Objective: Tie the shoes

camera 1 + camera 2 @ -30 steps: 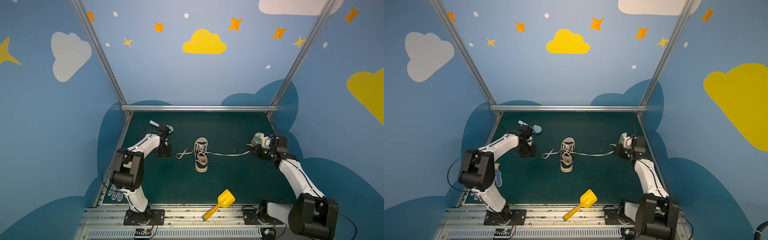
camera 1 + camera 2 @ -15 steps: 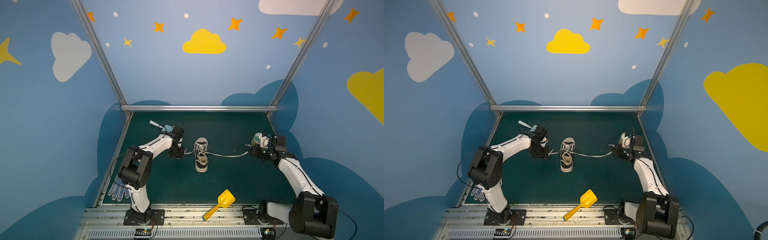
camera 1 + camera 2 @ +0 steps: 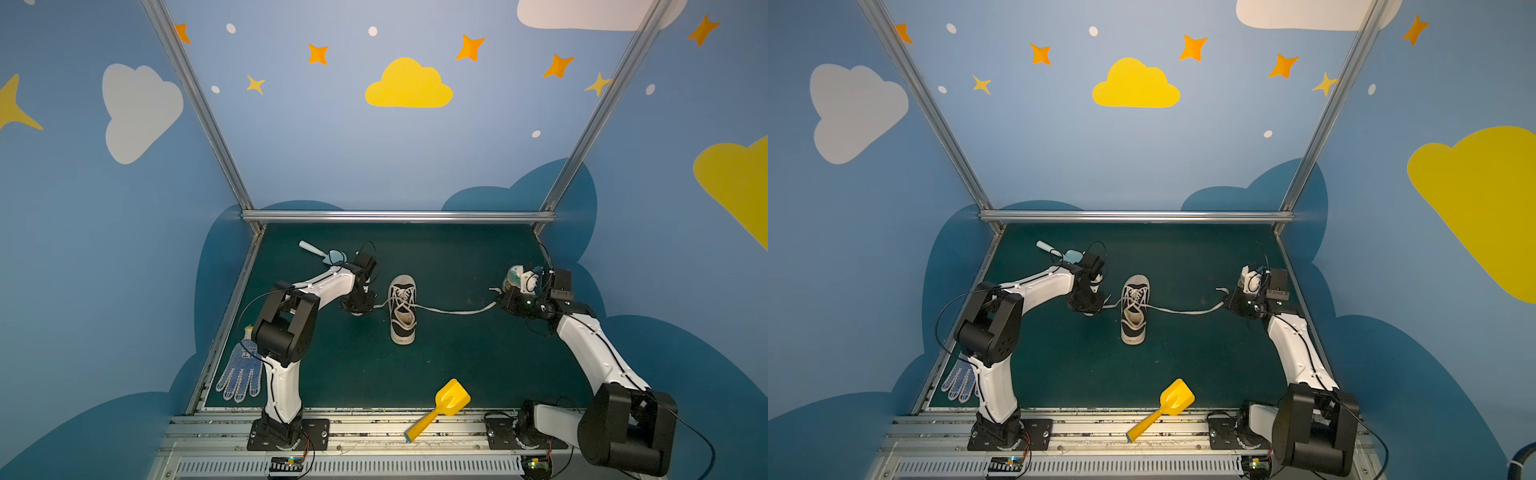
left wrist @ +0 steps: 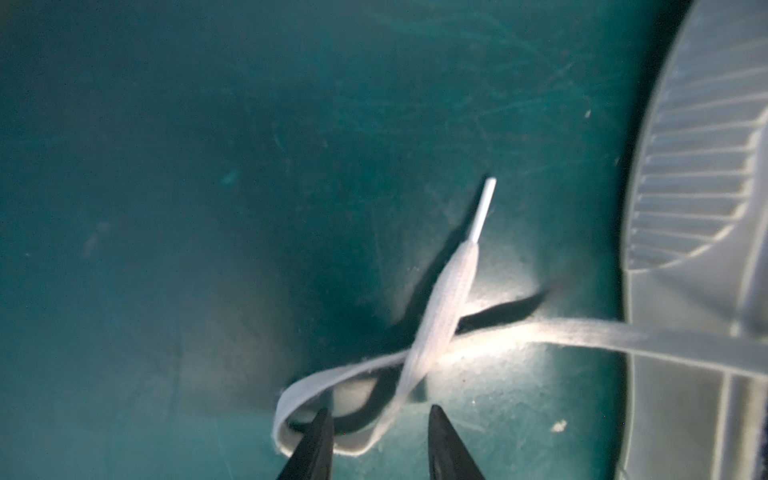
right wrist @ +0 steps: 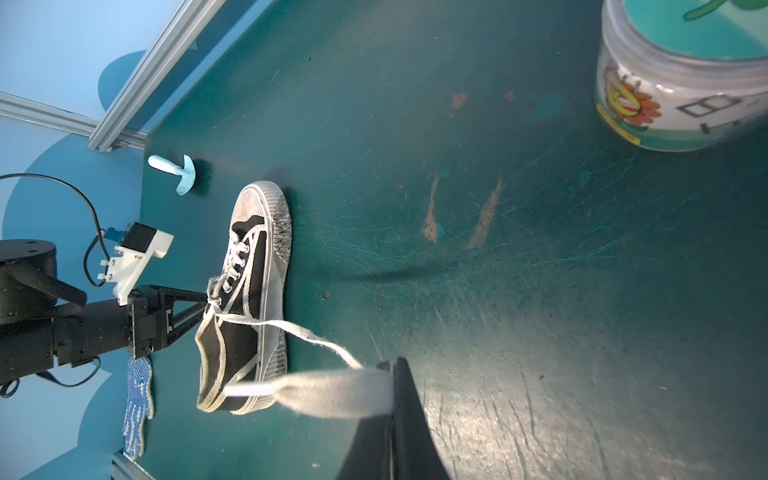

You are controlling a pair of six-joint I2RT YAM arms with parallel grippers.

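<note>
The shoe (image 3: 402, 309) (image 3: 1133, 309), a black low-top with white sole and toe cap, lies mid-mat with its toe pointing to the back wall. My left gripper (image 3: 357, 309) (image 4: 376, 419) is down on the mat just left of it. Its jaws stand apart, open, over a small loop of the left lace (image 4: 449, 299); one fingertip (image 4: 318, 432) pokes into the loop. My right gripper (image 3: 500, 301) (image 5: 392, 374) is shut on the end of the right lace (image 3: 457, 311) (image 5: 332, 392), which runs slack from the shoe (image 5: 245, 299) to the right.
A yellow toy shovel (image 3: 451, 399) lies at the front edge. A blue-dotted glove (image 3: 241, 370) lies at the front left by the left arm's base. A pale blue mushroom-shaped toy (image 3: 328, 254) sits behind the left arm, and a printed jar (image 5: 673, 83) behind the right gripper.
My left gripper has travelled right to the shoe's side and come down over the left lace, its jaws narrowing. My right gripper has kept its hold on the right lace, nearly still.
</note>
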